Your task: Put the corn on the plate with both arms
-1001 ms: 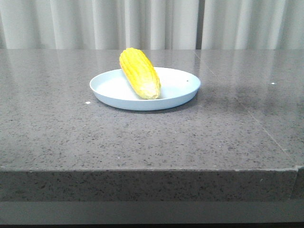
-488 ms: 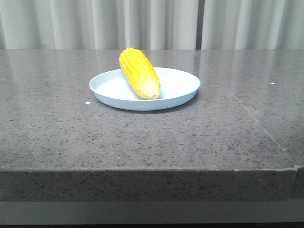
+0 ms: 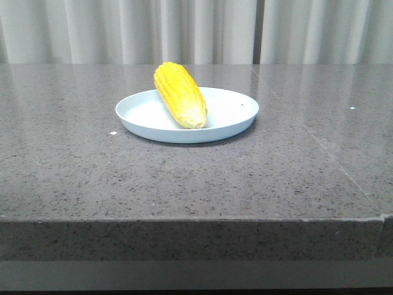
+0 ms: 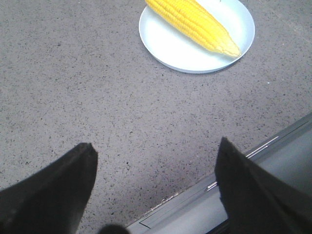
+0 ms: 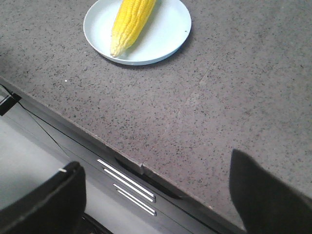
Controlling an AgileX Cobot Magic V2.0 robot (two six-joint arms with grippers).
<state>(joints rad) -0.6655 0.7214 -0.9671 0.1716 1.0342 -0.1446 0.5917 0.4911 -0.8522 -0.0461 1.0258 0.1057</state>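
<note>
Almost nothing was changed between the earlier front frames and this one: the corn [image 3: 180, 94] was seen lying in the plate [image 3: 230, 120] throughout, at the same slant, and only a faint shadow on the right part of the grey stone table [image 3: 184, 178] was gone. The placing was therefore judged done, with both arms pulled back to the near edge and nothing carried. One corn cob and one plate were counted; two grippers were in view, one per wrist camera. The plate was set toward the far edge, roughly midway between the left and right edges, and the cob was laid across it with the pale tip toward the near edge. The left gripper [image 4: 155, 185] was seen spread wide and empty over the near edge; the right gripper [image 5: 157, 195] was likewise spread wide and empty.
</note>
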